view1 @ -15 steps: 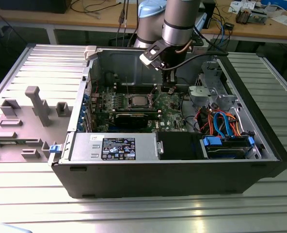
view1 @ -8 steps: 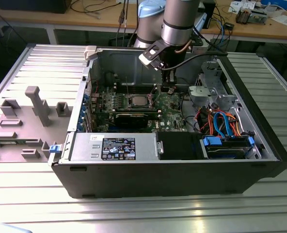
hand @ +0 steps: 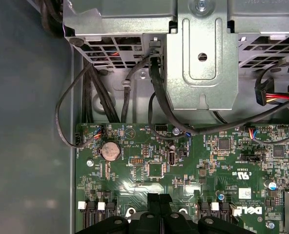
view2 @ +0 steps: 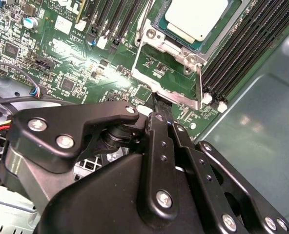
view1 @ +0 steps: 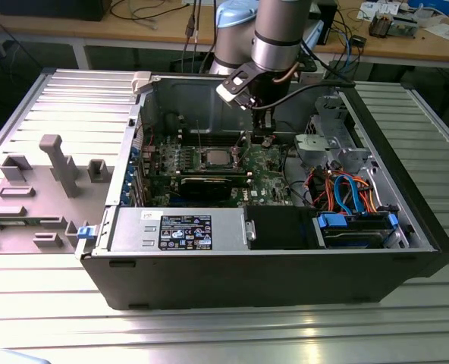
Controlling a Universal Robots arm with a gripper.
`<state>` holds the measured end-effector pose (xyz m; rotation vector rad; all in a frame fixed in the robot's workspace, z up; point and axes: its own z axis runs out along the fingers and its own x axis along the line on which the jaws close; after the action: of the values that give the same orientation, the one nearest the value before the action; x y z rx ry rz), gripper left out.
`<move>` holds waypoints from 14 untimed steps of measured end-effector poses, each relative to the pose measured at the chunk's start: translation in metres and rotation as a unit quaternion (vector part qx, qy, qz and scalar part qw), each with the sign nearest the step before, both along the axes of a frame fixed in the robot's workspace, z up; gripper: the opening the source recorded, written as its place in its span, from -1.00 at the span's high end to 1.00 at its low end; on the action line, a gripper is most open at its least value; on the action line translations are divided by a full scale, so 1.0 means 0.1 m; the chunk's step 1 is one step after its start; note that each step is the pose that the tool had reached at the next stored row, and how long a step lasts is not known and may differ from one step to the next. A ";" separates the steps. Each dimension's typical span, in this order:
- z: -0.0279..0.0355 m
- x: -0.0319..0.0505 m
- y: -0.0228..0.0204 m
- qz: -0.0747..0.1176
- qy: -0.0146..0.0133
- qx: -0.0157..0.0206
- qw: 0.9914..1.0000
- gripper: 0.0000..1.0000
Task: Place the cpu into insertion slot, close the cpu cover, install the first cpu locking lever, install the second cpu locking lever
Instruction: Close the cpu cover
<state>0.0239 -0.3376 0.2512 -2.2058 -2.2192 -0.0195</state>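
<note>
gripper (view2: 157, 103): fingers are sitting drawn together, the tip reaching the free edge of the cpu cover (view2: 176, 96); whether it is pinching that edge I cannot tell.
cpu (view2: 196, 18): lying flat in the insertion slot (view2: 153, 33), metal top showing.
cpu cover: hanging open, swung off the slot toward the gripper.
relation: the cpu is lying to the exterior view's left of the gripper, the cover between them.
</note>
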 end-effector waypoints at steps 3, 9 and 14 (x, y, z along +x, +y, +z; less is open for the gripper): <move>0.000 -0.007 0.000 0.000 0.000 0.000 1.000 0.79; -0.003 -0.023 0.000 0.000 0.000 0.000 1.000 0.79; -0.008 -0.060 0.000 0.000 0.000 0.000 1.000 0.79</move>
<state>0.0178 -0.3376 0.2504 -2.2059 -2.2192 -0.0195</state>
